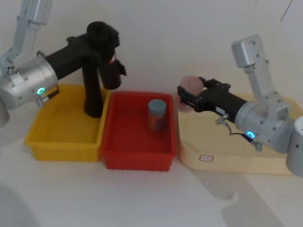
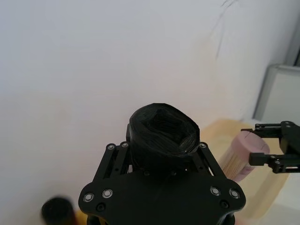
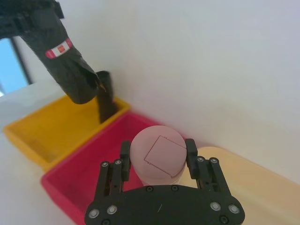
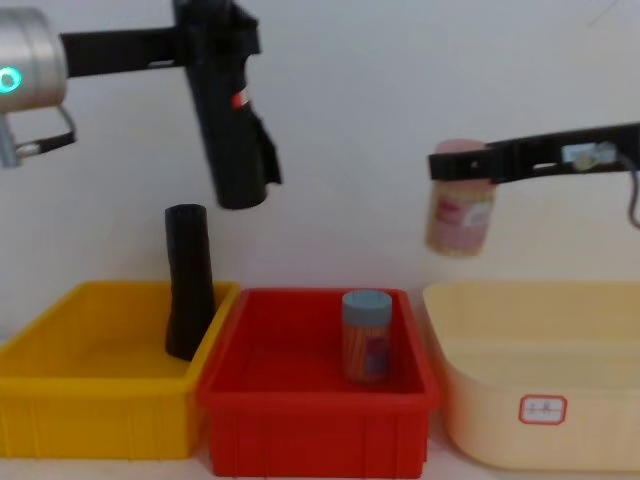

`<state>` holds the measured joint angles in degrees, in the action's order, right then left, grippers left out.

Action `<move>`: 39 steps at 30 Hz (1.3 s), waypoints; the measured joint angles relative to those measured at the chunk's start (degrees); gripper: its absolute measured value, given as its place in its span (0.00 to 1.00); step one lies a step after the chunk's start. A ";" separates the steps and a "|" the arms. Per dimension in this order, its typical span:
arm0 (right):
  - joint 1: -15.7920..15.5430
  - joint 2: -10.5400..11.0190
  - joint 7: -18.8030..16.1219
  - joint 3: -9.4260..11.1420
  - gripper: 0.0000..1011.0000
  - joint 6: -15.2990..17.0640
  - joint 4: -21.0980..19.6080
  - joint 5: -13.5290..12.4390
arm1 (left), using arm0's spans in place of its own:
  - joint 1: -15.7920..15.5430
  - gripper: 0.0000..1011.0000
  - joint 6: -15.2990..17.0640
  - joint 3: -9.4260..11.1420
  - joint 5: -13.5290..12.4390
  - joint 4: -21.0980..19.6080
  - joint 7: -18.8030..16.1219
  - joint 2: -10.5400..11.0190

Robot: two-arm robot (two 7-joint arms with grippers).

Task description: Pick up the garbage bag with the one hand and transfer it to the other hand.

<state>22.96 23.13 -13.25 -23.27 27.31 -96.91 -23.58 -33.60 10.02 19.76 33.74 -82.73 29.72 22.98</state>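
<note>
Nearest thing is the red plastic bin (image 4: 310, 430), with a little blue-lidded jar (image 4: 366, 335) standing in it. There's a yellow plastic bin (image 4: 95, 420) touching it on the left and a cream tray (image 4: 540, 440) on the right.

The garbage bag (image 4: 232, 140), a thick black cylindrical roll of plastic, is up in the air, well above the seam between the yellow and red bins. It hangs a bit tilted from the left gripper (image 4: 215, 40), the green-ringed arm, which is clamped round its top end. A slimmer plain black roll (image 4: 187, 285) stands in the yellow bin below it, apart from it.

Catch: the right gripper (image 1: 187, 97), over the far left of the cream tray, is already closed around a pink-capped jar (image 4: 461, 218). I'd guess that has to go before any handover.

Handling-wise the roll looks light and fairly firm, but it's slick plastic and probably squashes some. The loose flap (image 4: 268, 150) on its right side is a snag risk. I'd grab the bare lower body below the red mark (image 4: 238, 99), square across the roll, never by the flap.
</note>
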 joint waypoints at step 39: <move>-10.76 3.65 16.21 16.27 0.99 13.38 -6.74 2.24 | -35.76 0.44 -18.47 14.29 6.59 60.85 26.38 -31.26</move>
<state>12.20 26.78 2.96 -7.00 40.69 -103.66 -21.35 -69.36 -8.45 34.05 40.33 -21.88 56.10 -8.27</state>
